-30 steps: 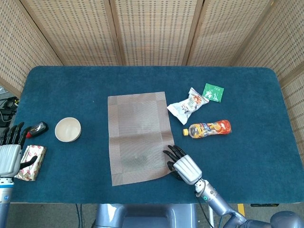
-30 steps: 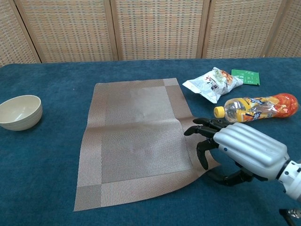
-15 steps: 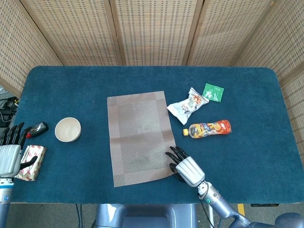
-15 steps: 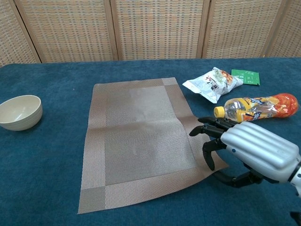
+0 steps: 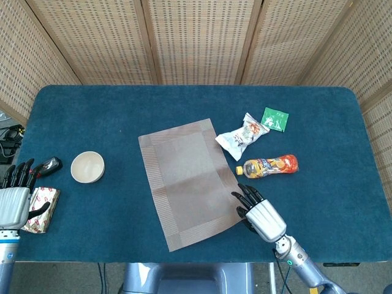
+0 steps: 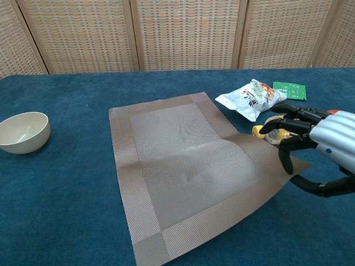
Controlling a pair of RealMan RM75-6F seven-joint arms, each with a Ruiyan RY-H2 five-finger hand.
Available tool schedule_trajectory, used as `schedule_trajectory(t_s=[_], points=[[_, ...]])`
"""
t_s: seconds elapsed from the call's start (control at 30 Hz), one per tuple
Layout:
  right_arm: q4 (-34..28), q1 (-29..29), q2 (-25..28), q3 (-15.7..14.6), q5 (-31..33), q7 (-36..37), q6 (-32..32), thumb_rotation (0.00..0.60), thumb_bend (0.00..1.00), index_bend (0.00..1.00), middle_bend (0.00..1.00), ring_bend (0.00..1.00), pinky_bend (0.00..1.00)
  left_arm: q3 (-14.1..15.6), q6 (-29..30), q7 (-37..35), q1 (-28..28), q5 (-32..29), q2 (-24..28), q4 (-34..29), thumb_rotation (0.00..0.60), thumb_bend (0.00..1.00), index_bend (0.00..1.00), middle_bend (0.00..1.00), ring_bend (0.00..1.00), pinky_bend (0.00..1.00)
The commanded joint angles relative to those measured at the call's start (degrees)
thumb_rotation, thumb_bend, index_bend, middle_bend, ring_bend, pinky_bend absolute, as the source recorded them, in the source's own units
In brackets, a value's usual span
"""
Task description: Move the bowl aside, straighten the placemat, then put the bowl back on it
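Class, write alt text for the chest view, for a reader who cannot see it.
The robot's right hand holds the near right corner of a brown placemat, which lies skewed on a blue table. A cream bowl sits off the mat at far left; a snack bag and a green packet lie behind the hand.

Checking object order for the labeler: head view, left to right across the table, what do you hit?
Left hand → wrapped pack → bowl → placemat → right hand, gripping the placemat's near right corner → green sachet.
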Motion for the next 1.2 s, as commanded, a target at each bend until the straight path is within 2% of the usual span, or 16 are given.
schedule_trajectory(t_s=[0.03, 0.23, 0.57, 1.0, 1.13, 1.2], points=[[-2.1, 0.0, 3.0, 1.8, 0.7, -1.2, 0.6, 0.600, 0.61, 0.68, 0.28, 0.07, 0.20, 0.0, 0.1, 0.0, 0.0, 0.0, 0.0, -0.1, 0.600, 0.16, 0.11, 0.00, 0.00, 0.00], [-4.4, 1.0, 7.2, 5.0, 3.4, -2.7, -0.9, 0.600, 0.61, 0.69, 0.29, 0.08, 0.20, 0.1, 0.0, 0.3, 0.0, 0.1, -0.1, -0.2, 0.600, 0.16, 0.11, 0.00, 0.00, 0.00], [-2.5, 3.7, 11.5, 9.8, 9.5, -6.7, -7.2, 0.600, 0.60, 0.69, 0.29, 0.08, 0.21, 0.0, 0.1, 0.1, 0.0, 0.1, 0.0, -0.2, 0.600, 0.16, 0.11, 0.00, 0.00, 0.00], [4.8, 4.3, 12.5, 12.2, 16.1, -6.3, -11.8, 0.600, 0.56, 0.68, 0.29, 0.09, 0.21, 0.1, 0.0, 0.3, 0.0, 0.1, -0.1, -0.2, 0.600, 0.16, 0.11, 0.00, 0.00, 0.00], [6.4, 4.1, 12.3, 12.1, 16.2, -6.5, -11.4, 0.600, 0.50, 0.64, 0.25, 0.09, 0.20, 0.2, 0.0, 0.5, -0.1, 0.3, -0.2, -0.2, 0.600, 0.16, 0.11, 0.00, 0.00, 0.00], [6.6, 4.0, 12.3, 12.0, 16.6, -7.4, -11.8, 0.600, 0.44, 0.57, 0.19, 0.07, 0.17, 0.2, 0.0, 0.6, -0.1, 0.3, -0.3, -0.1, 0.600, 0.16, 0.11, 0.00, 0.00, 0.00]])
